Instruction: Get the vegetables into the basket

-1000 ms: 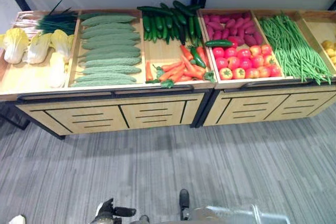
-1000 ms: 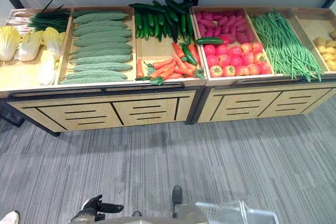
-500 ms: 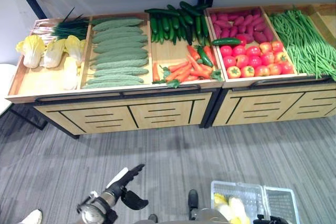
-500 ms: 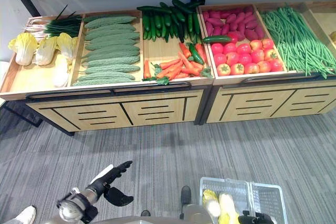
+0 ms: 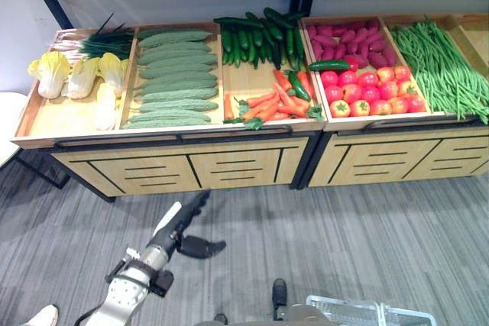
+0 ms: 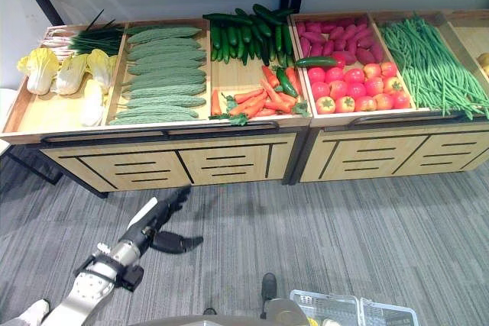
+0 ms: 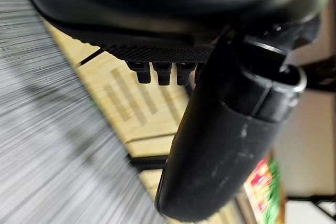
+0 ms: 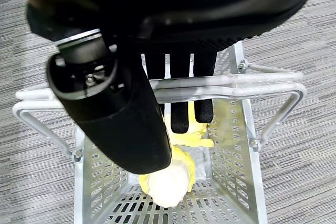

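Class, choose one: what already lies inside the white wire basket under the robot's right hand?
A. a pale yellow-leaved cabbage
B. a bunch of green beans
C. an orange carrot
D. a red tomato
A: the right wrist view shows a pale yellow-leaved cabbage lying in the white wire basket below the right hand.

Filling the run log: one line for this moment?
left hand: open, raised toward stand | right hand: shut on basket handle | basket: holds cabbage
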Available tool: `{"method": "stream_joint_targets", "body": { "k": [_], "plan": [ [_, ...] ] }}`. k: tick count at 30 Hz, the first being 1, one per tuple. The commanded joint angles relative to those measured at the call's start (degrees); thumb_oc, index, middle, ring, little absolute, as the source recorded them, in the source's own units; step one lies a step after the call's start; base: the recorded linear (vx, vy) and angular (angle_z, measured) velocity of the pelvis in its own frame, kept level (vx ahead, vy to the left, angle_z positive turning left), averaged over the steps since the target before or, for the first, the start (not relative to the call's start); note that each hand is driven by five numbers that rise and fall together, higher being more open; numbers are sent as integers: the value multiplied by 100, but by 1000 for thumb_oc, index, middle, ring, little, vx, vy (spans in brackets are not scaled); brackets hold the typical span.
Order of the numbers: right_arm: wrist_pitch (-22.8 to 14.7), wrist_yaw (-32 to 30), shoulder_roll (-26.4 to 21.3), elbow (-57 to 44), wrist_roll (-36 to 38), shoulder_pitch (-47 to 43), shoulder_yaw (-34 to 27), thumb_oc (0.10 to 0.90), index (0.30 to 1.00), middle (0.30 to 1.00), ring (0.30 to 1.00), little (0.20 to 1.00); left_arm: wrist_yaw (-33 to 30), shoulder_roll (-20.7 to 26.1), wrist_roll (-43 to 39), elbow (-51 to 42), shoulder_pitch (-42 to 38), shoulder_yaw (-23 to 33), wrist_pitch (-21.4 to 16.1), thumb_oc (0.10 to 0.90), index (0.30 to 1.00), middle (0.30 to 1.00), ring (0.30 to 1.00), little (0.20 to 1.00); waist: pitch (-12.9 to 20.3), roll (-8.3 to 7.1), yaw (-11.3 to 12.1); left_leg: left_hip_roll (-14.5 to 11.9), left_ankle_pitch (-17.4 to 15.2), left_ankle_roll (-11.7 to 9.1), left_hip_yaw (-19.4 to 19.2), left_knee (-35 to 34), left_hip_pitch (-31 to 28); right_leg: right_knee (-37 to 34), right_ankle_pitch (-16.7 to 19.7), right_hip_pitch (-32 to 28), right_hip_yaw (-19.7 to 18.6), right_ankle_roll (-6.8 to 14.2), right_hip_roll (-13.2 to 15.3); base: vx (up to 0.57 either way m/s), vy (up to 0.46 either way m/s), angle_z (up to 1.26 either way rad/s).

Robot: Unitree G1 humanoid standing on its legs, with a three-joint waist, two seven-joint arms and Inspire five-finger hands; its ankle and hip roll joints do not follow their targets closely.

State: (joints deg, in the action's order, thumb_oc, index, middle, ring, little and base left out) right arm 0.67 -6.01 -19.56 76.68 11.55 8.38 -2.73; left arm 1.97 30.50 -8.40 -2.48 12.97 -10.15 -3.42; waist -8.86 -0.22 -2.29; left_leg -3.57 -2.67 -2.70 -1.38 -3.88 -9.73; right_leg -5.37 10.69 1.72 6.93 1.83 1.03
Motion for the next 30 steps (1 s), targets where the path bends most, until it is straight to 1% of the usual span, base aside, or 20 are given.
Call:
{"method": "stream_joint_targets", "body": {
  "k": [1,3,4,6,7,8,10,11,12,13,15,16,17,18,23,24,30],
  "plan": [
    [-36,-85,-174,134,-161,-210,297,400,300,300,300,300,-581,29,7,-572,-1028,476,-505,900,1000,1000,1000,1000,203,-296,-112,-98,361,-272,-66,-112,346,88,-1024,-816,-112,448,283,36,12,-3],
    [-20,-72,-178,120,-195,-242,362,400,300,300,300,300,-724,2,111,-443,-1401,488,-485,900,1000,1000,1000,1000,219,-299,-150,-92,341,-273,-92,-112,323,78,-1022,-830,-125,446,286,33,12,-5],
    [-15,-67,-167,109,-215,-255,392,400,300,300,300,300,-840,54,294,-341,-1664,504,-493,900,1000,1000,1000,1000,218,-297,-168,-88,332,-275,-109,-112,312,71,-1020,-845,-138,450,290,31,12,-5],
    [-9,-49,-168,100,-271,-276,493,400,300,300,300,300,-1010,44,343,-141,-2078,462,-477,900,1000,1000,1000,1000,241,-291,-220,-83,322,-277,-141,-112,297,61,-1008,-851,-165,458,293,30,13,-4],
    [-8,-49,-167,101,-271,-283,487,400,300,300,300,300,-1015,44,343,-124,-2099,452,-484,900,1000,1000,1000,1000,233,-291,-214,-83,322,-277,-142,-112,297,62,-1008,-851,-166,458,293,37,13,-5],
    [9,-37,-153,123,-323,-309,594,400,300,300,300,300,-1258,148,703,133,-2645,377,-455,900,1000,1000,1000,1000,258,-275,-272,-77,317,-283,-170,-112,290,53,-998,-850,-181,462,298,25,7,-5],
    [8,-29,-154,133,-342,-334,634,400,300,300,300,300,-1309,102,678,284,-2841,288,-447,900,1000,1000,1000,1000,254,-274,-300,-78,314,-284,-181,-112,287,52,-992,-848,-191,468,305,25,12,-3],
    [2,-31,-165,134,-353,-391,727,400,300,300,300,300,-1563,168,876,874,-3520,92,-387,900,1000,1000,1000,1000,253,-253,-372,-67,318,-290,-212,-112,308,44,-981,-836,-207,479,307,25,18,-5],
    [16,-33,-174,141,-373,-404,776,400,300,300,300,300,-1627,108,784,1103,-3723,3,-349,900,1000,1000,1000,1000,258,-242,-411,-64,323,-293,-224,-112,315,41,-969,-827,-220,487,310,52,18,-4],
    [16,-50,-186,119,-377,-442,853,400,300,300,300,300,-1801,136,869,1490,-4071,-98,-242,900,1000,1000,1000,1000,258,-218,-467,-69,261,-301,-241,-112,298,41,-1019,-838,-238,503,310,34,12,-1],
    [15,-64,-202,96,-368,-549,956,400,300,300,300,300,-2051,160,833,2203,-4761,-408,-220,900,1000,1000,1000,1000,188,-190,-547,-71,291,-303,-268,-112,369,47,-977,-726,-265,523,315,-26,13,-11],
    [-1,-83,-211,72,-357,-581,1026,400,300,300,300,300,-2184,231,883,2505,-5046,-515,-176,900,1000,1000,1000,1000,159,-173,-601,-65,314,-306,-288,-112,419,53,-948,-661,-288,533,317,-108,17,-27],
    [-5,-97,-193,42,-372,-622,1151,400,300,300,300,300,-2318,333,754,3125,-5516,-709,-164,900,1000,1000,1000,1000,94,-149,-673,-73,360,-307,-328,-112,556,61,-885,-474,-337,554,313,-111,14,-26],
    [-10,-108,-182,33,-379,-644,1220,400,300,300,300,300,-2392,402,749,3446,-5744,-808,-134,900,1000,1000,1000,1000,84,-135,-715,-79,388,-310,-359,-112,635,63,-856,-385,-356,562,309,-108,14,-29],
    [-16,-154,-123,76,-400,-821,1503,400,300,300,300,300,-2551,653,424,4598,-6638,-1239,-167,900,1000,1000,1000,1000,17,-101,-858,-114,525,-333,-464,-112,1082,90,-695,169,-476,597,293,-91,1,-17],
    [-24,-172,-99,76,-401,-900,1613,400,300,300,300,300,-2602,697,271,4879,-6880,-1319,-186,900,1000,1000,1000,1000,-12,-94,-914,-126,566,-338,-508,-112,1245,98,-627,377,-545,610,290,-65,3,-20],
    [-53,-197,-20,58,-455,-1037,1863,400,300,300,300,300,-2683,869,33,5450,-7355,-1499,-230,900,1000,1000,1000,1000,4,-86,-988,-149,636,-364,-650,-112,1549,93,-513,768,-689,636,274,-21,2,-18]
  ]
}}
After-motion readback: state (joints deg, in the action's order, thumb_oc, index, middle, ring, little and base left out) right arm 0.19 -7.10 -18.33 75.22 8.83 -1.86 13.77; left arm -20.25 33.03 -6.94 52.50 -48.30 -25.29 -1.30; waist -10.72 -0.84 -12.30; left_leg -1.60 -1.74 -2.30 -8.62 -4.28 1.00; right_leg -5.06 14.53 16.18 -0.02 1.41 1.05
